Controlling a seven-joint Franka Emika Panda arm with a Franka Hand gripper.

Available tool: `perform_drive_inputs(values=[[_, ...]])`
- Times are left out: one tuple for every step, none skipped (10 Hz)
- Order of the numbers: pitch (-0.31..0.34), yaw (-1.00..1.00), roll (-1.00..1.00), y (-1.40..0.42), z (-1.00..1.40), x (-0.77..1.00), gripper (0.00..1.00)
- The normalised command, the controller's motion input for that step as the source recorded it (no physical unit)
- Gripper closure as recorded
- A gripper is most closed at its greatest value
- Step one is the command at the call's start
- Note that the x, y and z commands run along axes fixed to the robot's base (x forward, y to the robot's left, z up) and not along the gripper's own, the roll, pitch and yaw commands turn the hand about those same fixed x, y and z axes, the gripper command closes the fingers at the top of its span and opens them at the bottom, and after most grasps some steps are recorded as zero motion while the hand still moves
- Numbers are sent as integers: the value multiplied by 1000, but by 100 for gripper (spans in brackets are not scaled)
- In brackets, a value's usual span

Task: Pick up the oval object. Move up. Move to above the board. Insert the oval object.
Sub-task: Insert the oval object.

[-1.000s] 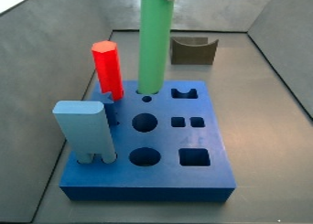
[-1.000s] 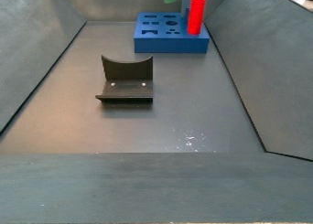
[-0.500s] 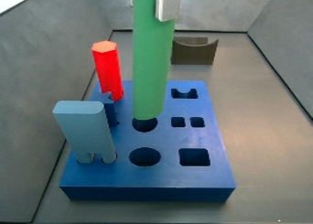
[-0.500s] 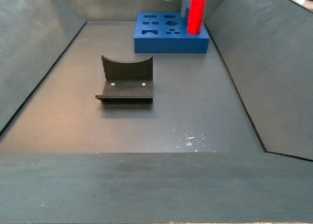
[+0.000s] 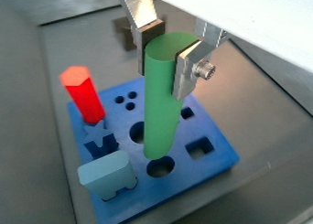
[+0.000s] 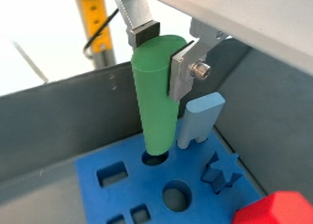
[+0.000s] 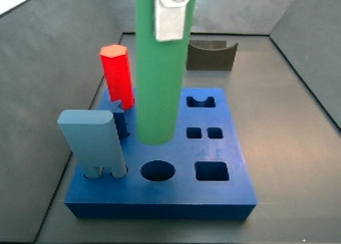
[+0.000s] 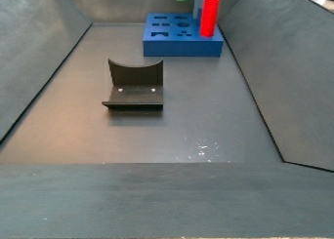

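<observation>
Standing upright, your slim green oval object [image 5: 162,100] sits clamped at its top between the gripper [image 5: 171,47] jaws, lower end over the board [image 5: 208,159].

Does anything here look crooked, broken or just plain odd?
Nothing stands out. The gripper holds the green peg upright over the blue board, its lower end at the oval hole. The red peg and light-blue block stand straight in theirs.
</observation>
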Motion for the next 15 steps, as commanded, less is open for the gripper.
perform_drive_inputs(values=[[0,-991,0,-146,-157,9,100],[-11,-994,6,-94,-420,9,100],[0,-877,36,-94,-689,89,100],[23,-660,71,-189,-703,0,100],[0,-151,-116,260,0,143,100],[-29,17,0,-51,-51,0,100],[0,0,41,0,-389,0,100],[21,0,87,-114,-606,-11,100],[0,-34,63,-211,-626,0,100],[0,-83,49,-286,-609,0,100],[0,-163,30,-297,-583,29,100],[0,-189,26,-277,-589,54,100],[0,-166,30,-191,-529,291,100],[0,-157,0,-14,-474,489,100],[0,-154,0,0,-414,474,100]])
